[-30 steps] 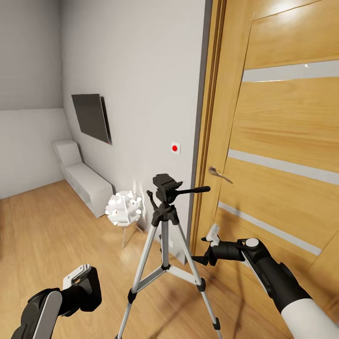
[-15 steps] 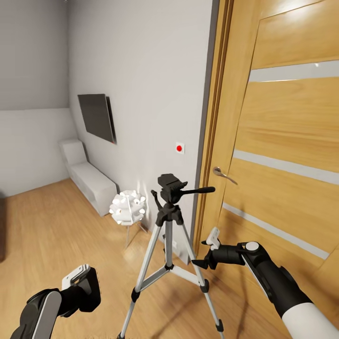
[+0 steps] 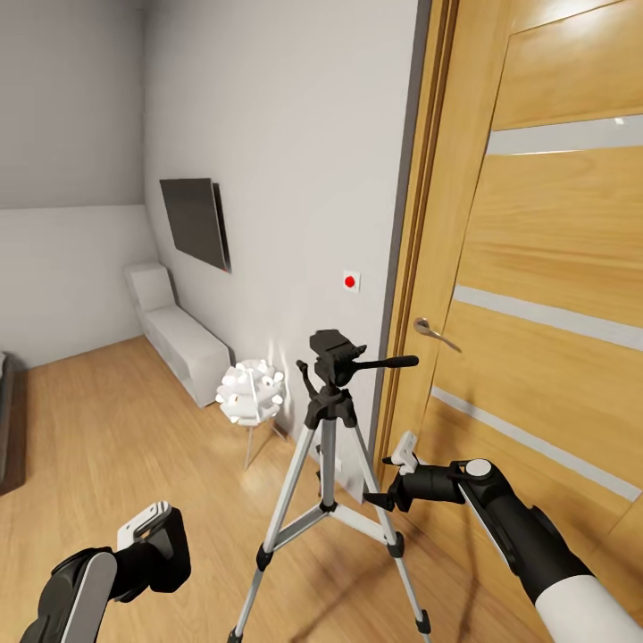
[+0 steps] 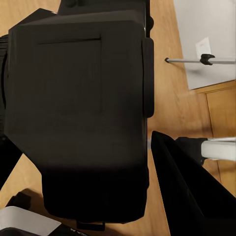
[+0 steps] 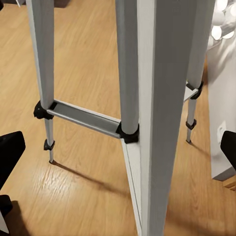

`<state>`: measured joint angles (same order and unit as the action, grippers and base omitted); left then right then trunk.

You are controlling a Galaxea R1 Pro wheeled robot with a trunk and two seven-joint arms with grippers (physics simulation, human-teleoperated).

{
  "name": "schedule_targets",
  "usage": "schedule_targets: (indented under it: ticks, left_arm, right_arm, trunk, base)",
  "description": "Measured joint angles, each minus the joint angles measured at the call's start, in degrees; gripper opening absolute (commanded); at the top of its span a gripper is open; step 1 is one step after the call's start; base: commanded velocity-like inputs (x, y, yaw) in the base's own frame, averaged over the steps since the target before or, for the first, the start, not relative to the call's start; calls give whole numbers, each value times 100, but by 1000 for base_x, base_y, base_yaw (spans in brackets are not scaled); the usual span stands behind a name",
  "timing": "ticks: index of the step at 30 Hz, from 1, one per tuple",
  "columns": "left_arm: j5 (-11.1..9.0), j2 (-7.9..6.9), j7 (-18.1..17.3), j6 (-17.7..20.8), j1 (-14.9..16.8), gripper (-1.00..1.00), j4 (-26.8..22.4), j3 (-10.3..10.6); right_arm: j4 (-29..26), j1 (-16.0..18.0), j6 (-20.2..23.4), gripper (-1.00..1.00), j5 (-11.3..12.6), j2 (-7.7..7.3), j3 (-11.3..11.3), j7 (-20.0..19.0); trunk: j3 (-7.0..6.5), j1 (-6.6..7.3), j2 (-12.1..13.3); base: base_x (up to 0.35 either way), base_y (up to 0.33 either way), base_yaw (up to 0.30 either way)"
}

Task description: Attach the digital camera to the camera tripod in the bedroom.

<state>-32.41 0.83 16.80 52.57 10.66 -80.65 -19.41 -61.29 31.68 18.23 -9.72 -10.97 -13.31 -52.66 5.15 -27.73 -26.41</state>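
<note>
Centrally: camera tripod (image 3: 329,464), silver tubular legs, black joints.

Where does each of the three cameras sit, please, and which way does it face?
Head view: on the head, looking down at the camera tripod by the wooden door; both arms and the right claw show.
Left wrist view: on the left arm, facing the black digital camera; a dark finger shows.
Right wrist view: on the right arm, facing the tripod legs; dark fingertips show.
Shared: the tripod.

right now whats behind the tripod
Behind the camera tripod stand the white wall with a red-dot switch, and a white spiky lamp. Its legs hide part of the wall's base.
</note>
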Motion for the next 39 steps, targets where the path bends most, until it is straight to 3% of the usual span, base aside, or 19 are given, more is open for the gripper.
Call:
schedule_targets:
  ticks: [14,39]
  left_arm:
    - [5,0,-22,-26,0,-100,-4,-10]
    - [3,-1,12,-27,0,-100,7,1]
  right_arm:
    - [4,0,-1,100,-1,2,0,1]
    - [4,-9,-54,100,-11,37,-2,1]
  trunk:
    - [0,1,0]
    - [0,0,0]
  base:
    - [109,0,2]
    - [13,-30,74]
